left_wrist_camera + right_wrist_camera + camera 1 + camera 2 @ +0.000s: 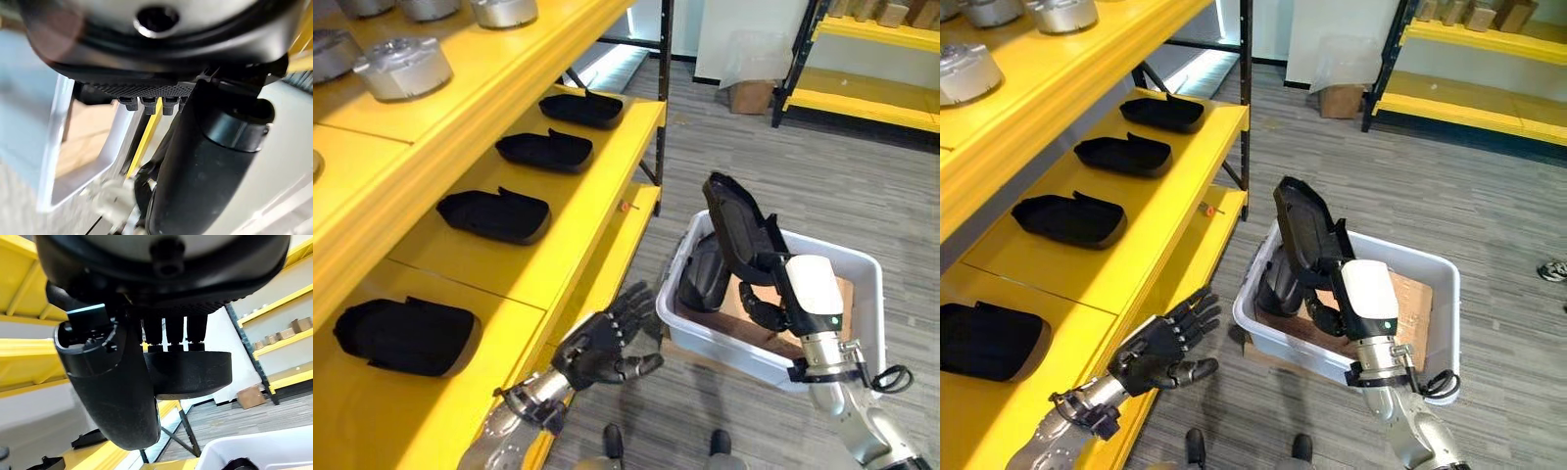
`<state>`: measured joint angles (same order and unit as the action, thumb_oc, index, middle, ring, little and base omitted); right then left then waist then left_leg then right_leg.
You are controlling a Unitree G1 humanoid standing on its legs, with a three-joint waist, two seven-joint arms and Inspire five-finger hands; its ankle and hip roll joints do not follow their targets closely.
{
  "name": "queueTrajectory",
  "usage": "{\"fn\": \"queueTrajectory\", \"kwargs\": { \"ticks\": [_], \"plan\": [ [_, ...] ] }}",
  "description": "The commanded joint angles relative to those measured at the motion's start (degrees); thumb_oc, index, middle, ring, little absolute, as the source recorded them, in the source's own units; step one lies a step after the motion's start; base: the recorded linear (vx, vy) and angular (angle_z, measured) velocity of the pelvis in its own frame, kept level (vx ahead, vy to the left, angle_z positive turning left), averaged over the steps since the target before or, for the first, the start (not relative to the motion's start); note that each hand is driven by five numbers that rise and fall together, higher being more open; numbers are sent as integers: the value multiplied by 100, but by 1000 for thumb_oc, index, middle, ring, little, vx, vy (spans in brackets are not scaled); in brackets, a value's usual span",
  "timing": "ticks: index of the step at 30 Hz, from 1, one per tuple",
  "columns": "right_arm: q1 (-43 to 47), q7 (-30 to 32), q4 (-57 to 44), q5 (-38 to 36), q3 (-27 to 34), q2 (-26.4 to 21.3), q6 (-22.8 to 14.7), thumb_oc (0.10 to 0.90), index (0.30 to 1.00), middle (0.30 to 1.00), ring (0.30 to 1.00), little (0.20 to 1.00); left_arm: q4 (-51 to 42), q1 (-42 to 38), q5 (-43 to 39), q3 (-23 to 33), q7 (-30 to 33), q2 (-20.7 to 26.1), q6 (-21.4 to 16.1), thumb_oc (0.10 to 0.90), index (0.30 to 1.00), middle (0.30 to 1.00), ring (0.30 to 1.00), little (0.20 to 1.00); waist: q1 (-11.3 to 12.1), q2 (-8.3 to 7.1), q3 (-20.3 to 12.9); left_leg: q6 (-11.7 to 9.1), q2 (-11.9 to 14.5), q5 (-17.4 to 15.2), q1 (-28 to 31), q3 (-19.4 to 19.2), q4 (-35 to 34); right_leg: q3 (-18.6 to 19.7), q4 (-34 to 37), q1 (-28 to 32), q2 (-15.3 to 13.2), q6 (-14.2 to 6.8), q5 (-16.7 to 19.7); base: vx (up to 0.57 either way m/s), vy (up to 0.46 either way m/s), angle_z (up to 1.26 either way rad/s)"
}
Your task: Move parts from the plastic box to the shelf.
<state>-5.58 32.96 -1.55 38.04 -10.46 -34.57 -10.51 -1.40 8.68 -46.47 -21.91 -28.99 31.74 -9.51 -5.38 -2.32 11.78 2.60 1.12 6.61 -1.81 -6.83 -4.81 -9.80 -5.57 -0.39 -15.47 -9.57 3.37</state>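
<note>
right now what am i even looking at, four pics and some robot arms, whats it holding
This is a humanoid robot with two arms, each ending in a dark hand with fingers. The two wide pictures come from cameras on its head, looking down. The two close, dark pictures come from cameras on each wrist, looking along the hand.

The right hand is curled round a black part, holding it tilted above a white plastic box on the floor. Another black part sits in the box, on brown cardboard. The left hand is open and holds nothing, beside the yellow shelf. Four similar black parts lie in a row on that shelf, with grey metal discs on the level above.
</note>
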Motion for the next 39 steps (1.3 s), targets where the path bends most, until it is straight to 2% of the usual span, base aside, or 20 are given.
{"fn": "queueTrajectory", "kwargs": {
  "ticks": [1,2,3,5,8,10,12,13,14,15,16,18,20,21,23,27,30,31,35,39],
  "plan": [
    [584,888,-682,-131,379,-378,-302,400,300,300,300,300,-626,-449,-80,105,-301,-167,-322,900,1000,1000,1000,1000,-17,241,-435,77,28,-616,450,-231,-19,706,-681,-465,1290,322,-309,-291,20,100],
    [615,1010,-739,-200,393,-489,-426,400,300,300,300,300,-651,-527,-61,28,-269,-136,-337,900,1000,1000,1000,1000,-48,251,-432,110,-106,-581,343,-37,-19,883,-975,-486,1647,527,-616,-314,-33,78],
    [652,1057,-800,-204,389,-548,-485,400,300,300,300,300,-689,-599,-89,-1,-189,-85,-360,900,1000,1000,1000,1000,-32,234,-431,99,-216,-568,199,75,46,904,-792,-387,1710,635,-759,-330,-82,58],
    [740,1095,-865,-266,316,-641,-408,400,300,300,300,300,-630,-680,-58,-36,-181,-142,-381,900,1000,1000,1000,1000,28,224,-381,51,-255,-480,95,253,111,873,-545,-296,1679,687,-731,-200,-100,88],
    [1008,1080,-910,-356,181,-744,-398,400,300,300,300,300,-656,-666,-71,-76,-57,-197,-554,900,1000,1000,1000,1000,63,299,-265,-10,-231,-392,177,409,19,889,-350,-310,1696,703,-589,-157,-67,18],
    [1147,1009,-897,-338,119,-754,-594,400,300,300,300,300,-679,-576,2,-73,28,-215,-645,900,1000,1000,1000,1000,100,334,-245,-66,-249,-357,165,502,-19,977,2,-145,1708,732,-470,-106,-80,12],
    [1093,875,-1015,-350,113,-744,-683,400,300,300,300,300,-707,-533,332,-90,356,-187,-782,900,1000,1000,1000,1000,127,322,-231,-126,-259,-340,83,437,43,937,212,29,1677,757,-429,-140,-92,10],
    [1033,908,-1043,-290,134,-731,-581,400,300,300,300,300,-724,-592,378,-112,311,-189,-732,900,1000,1000,1000,1000,94,323,-205,-148,-232,-347,32,56,128,749,264,85,1615,755,-425,-264,-84,23],
    [961,1032,-1014,-196,160,-707,-476,400,300,300,300,300,-728,-679,392,-161,168,-179,-700,900,1000,1000,1000,1000,-3,319,-174,-181,-155,-398,-45,-583,308,436,367,171,1505,739,-403,-275,-41,65],
    [949,1116,-952,-121,163,-690,-461,400,300,300,300,300,-756,-730,391,-230,153,-170,-692,900,1000,1000,1000,1000,-62,303,-162,-191,-63,-480,-23,-930,450,250,424,219,1407,728,-398,-313,0,198],
    [991,1145,-913,-43,119,-666,-516,400,300,300,300,300,-812,-778,449,-305,381,-176,-745,900,1000,1000,1000,1000,-102,268,-165,-207,87,-665,-30,-1095,785,145,444,214,1292,742,-374,-183,21,209],
    [1018,1149,-904,-33,97,-669,-525,400,300,300,300,300,-807,-782,471,-323,438,-186,-780,900,1000,1000,1000,1000,-107,255,-165,-208,131,-715,-17,-1111,866,136,436,206,1259,750,-372,-107,69,114],
    [1079,1125,-972,-58,33,-697,-508,400,300,300,300,300,-804,-791,516,-308,628,-244,-866,900,1000,1000,1000,1000,-186,216,-210,-318,593,-659,213,-1240,1100,33,343,154,1112,804,-384,-113,190,45],
    [1049,1130,-978,-80,49,-725,-610,400,300,300,300,300,-789,-762,506,-273,629,-247,-899,900,1000,1000,1000,1000,-213,219,-262,-462,918,-403,370,-1201,1076,9,322,154,1064,829,-415,-50,174,42],
    [1039,1137,-931,-94,54,-760,-760,400,300,300,300,300,-746,-721,535,-263,665,-256,-987,900,1000,1000,1000,1000,-214,242,-304,-571,1103,-206,469,-1114,1041,22,338,162,1031,834,-418,-22,211,26],
    [1088,1017,-967,-101,-40,-788,-898,400,300,300,300,300,-748,-669,513,-184,880,-270,-1072,900,1000,1000,1000,1000,-161,368,-357,-664,1128,-65,580,-1016,634,-33,393,190,875,722,-361,-35,339,15],
    [1124,868,-1024,-96,-83,-783,-900,400,300,300,300,300,-783,-595,530,-134,1009,-225,-1115,900,1000,1000,1000,1000,-105,408,-358,-637,981,-293,686,-1084,355,-189,445,269,702,579,-294,-37,251,25],
    [1133,849,-1035,-102,-89,-778,-883,400,300,300,300,300,-791,-580,535,-120,1020,-215,-1133,900,1000,1000,1000,1000,-85,409,-368,-628,960,-303,682,-1085,316,-212,467,266,688,568,-266,-35,268,24],
    [1126,654,-1196,-68,-134,-675,-807,400,300,300,300,300,-917,-342,632,122,1360,-86,-1360,900,1000,1000,1000,1000,158,379,-421,-541,712,-415,807,-1078,22,-623,779,455,474,298,-15,-45,288,45],
    [1157,483,-1318,-113,-193,-609,-733,400,300,300,300,300,-954,-184,689,309,1301,-43,-1275,900,1000,1000,1000,1000,336,298,-434,-448,590,-491,832,-1013,-11,-768,952,496,337,119,196,-53,212,28]
  ]
}}
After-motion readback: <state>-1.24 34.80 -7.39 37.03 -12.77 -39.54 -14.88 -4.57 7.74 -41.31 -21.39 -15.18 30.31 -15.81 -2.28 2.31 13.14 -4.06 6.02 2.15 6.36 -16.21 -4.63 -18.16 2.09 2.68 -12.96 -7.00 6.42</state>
